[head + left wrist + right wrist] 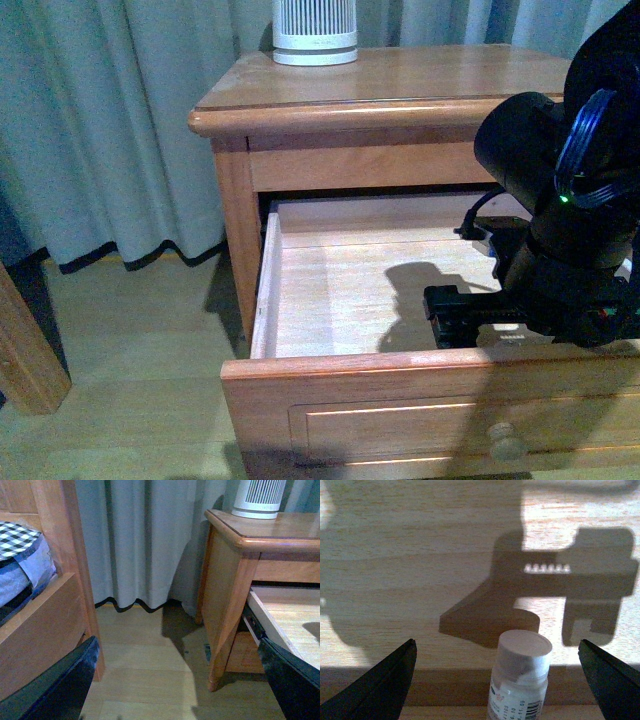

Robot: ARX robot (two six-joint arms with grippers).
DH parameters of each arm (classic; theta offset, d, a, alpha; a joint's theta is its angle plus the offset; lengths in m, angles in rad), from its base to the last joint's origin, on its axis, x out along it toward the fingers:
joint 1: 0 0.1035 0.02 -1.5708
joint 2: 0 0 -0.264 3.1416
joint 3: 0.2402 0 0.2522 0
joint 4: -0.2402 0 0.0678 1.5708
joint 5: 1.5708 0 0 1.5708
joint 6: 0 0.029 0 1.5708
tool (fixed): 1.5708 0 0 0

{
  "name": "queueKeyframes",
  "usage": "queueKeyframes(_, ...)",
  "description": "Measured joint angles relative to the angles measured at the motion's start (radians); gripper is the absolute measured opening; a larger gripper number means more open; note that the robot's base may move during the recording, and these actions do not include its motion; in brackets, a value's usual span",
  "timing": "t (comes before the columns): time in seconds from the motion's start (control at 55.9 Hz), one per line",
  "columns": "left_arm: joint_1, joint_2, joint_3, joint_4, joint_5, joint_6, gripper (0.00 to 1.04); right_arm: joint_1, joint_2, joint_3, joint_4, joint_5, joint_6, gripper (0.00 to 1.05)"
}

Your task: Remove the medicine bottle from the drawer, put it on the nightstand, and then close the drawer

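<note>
A: At the front right corner of the drawer [300, 300] surface: right claw [496, 642] is low inside, fingers spread wide, pinching nothing. Confirm bottle?

B: Confirmed in the right wrist view. Medicine bottle [520, 685] lies on its side on the drawer floor, cap toward the back, long axis front to back. It sits in the gap between the 2 fingers, clear of both, a little off-centre. In the front view the arm hides it.

A: Depth?

B: The fingertips flank the cap in that view. Cannot tell whether they are level with the body yet. Judgement: ease on along the claw's own axis, then pinch the body.

A: Left claw [177, 641]?

B: Spread, empty, off the left edge of the nightstand [400, 80], over the floor, well apart from the bottle. The right arm is much nearer.

A: Risk?

B: Small bottle on its side: 1 finger touching first could roll it. White ribbed device [315, 35] stands at the top's back edge, with bare wood in front for set-down.
</note>
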Motion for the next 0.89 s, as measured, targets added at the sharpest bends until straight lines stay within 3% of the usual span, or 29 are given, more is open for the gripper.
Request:
queueKeyframes(0.197,0.0,0.0,0.0,0.0,0.0,0.0,0.98,-0.023,0.0,-0.027,0.024,-0.011,0.003,0.95)
queueKeyframes(0.644,0.0,0.0,0.0,0.0,0.0,0.0,0.98,-0.028,-0.002,-0.037,0.049,-0.022,0.003,0.31)
queueKeyframes(0.895,0.0,0.0,0.0,0.0,0.0,0.0,0.98,-0.032,-0.126,-0.082,0.176,0.046,-0.053,0.28)
